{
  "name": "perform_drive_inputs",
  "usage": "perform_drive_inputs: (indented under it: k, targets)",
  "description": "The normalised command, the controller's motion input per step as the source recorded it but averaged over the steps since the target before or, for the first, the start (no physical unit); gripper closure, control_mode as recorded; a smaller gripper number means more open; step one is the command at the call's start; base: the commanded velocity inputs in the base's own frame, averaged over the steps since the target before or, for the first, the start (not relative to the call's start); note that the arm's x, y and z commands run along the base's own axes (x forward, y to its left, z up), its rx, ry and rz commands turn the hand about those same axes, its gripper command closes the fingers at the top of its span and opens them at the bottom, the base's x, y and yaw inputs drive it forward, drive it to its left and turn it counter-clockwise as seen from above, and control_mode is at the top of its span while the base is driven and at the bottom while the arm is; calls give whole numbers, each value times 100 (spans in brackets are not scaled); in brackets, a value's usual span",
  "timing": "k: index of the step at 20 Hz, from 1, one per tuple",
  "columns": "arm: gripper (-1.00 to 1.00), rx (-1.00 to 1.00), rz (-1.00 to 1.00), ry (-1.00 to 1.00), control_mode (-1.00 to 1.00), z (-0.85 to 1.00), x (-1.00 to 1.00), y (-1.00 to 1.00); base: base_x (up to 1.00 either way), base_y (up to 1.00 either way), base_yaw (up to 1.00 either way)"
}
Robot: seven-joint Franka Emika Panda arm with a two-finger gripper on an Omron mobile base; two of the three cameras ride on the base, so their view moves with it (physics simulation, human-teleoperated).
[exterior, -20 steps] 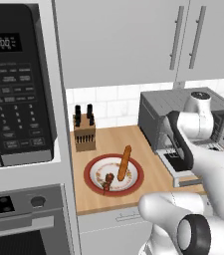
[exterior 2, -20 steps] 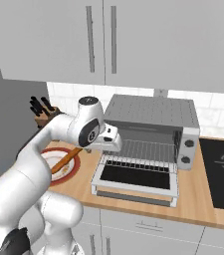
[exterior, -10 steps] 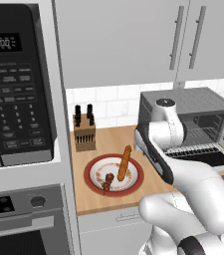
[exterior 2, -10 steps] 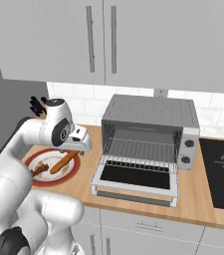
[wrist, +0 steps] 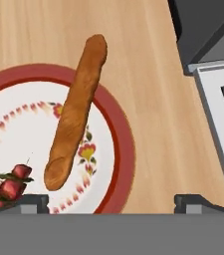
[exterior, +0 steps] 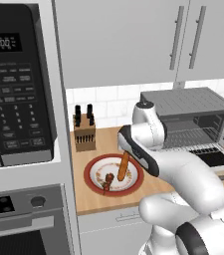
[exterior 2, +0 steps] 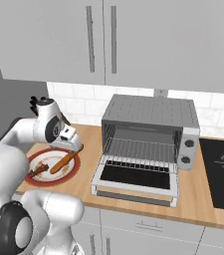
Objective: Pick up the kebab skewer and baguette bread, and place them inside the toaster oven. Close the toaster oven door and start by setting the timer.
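The baguette bread (wrist: 76, 114) lies slanted on a red-rimmed plate (wrist: 123, 149), one end sticking out over the rim. Beside its lower end, the kebab skewer (wrist: 11, 187) with dark red chunks rests on the same plate. My gripper (wrist: 112, 201) hangs open above the plate's oven-side edge, nothing between its fingers. In the right base view the gripper (exterior 2: 72, 144) hovers over the baguette (exterior 2: 63, 160) and skewer (exterior 2: 38, 170). The toaster oven (exterior 2: 151, 112) stands to the right, its door (exterior 2: 136, 177) dropped flat and the wire rack bare.
A knife block (exterior: 83, 132) stands behind the plate (exterior: 96, 185) against the tiled wall. The big black microwave (exterior: 14, 89) fills the left side. A black cooktop (exterior 2: 223, 174) lies right of the toaster oven. Bare wooden counter runs between plate and oven door.
The arm has swung left from in front of the toaster oven to above the plate. The gripper stayed open. Baguette and skewer have not moved.
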Motion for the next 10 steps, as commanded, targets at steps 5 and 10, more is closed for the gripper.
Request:
perform_drive_inputs:
  k: [5, 10]
  targets:
    - [-100, 0, -11, 8, -100, -25, 27, 7, 0, 0, 0]
    - [-100, 0, -5, 11, -100, -26, 43, 27, 0, 0, 0]
